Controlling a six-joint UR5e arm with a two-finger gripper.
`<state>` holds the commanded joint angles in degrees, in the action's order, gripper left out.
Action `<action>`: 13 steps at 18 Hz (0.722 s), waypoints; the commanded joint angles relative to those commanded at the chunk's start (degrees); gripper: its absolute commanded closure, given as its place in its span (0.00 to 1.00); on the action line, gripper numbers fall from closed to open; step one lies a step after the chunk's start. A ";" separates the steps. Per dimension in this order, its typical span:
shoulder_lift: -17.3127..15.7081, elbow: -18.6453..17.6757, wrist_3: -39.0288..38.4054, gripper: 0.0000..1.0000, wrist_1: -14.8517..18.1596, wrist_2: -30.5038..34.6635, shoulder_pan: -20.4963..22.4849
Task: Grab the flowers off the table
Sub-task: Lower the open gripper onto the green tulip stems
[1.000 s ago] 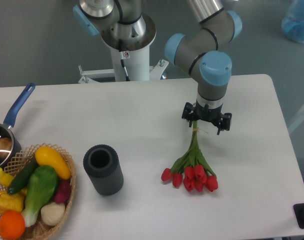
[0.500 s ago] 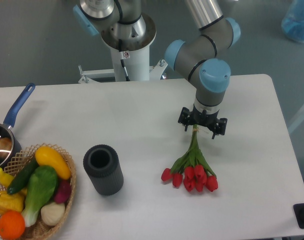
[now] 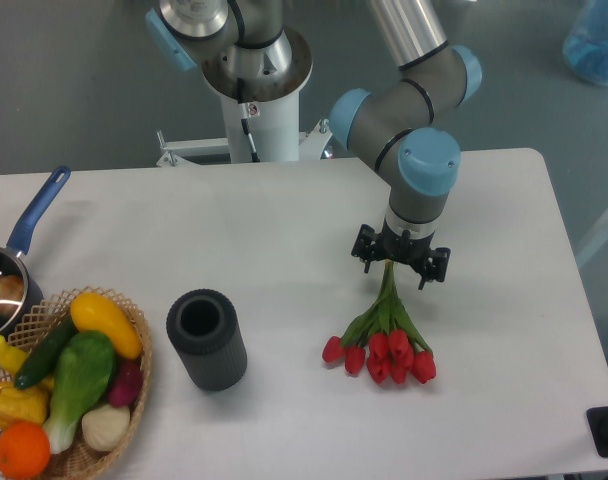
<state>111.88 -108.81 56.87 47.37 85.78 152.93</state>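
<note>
On the table (image 3: 284, 230), flowers (image 3: 384, 345) lie; at their twelve o'clock, the gripper (image 3: 398, 262) covers the stems, finger state unclear.

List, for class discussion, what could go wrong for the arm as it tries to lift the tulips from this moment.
1. The gripper sits over the thin stem end of the flowers, a narrow target; a slightly off closure could miss or pinch only some stems.
2. The heavy red buds lie far from the gripper, so the bunch may droop or swing when lifted.
3. The stems lie flat on the table, so the fingers might scrape it.
</note>
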 joint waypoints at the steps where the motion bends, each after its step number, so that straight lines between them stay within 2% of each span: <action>1: 0.00 -0.26 0.00 0.04 0.00 0.09 0.00; 5: 0.00 -0.88 0.44 0.13 0.09 0.26 0.26; 9: 0.00 -0.88 0.35 0.40 0.00 0.35 0.35; 11: 0.00 -0.71 0.26 0.42 0.00 0.35 0.26; 13: 0.00 -0.62 0.09 0.51 0.00 0.35 0.26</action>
<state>111.88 -109.42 56.95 47.37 86.13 153.19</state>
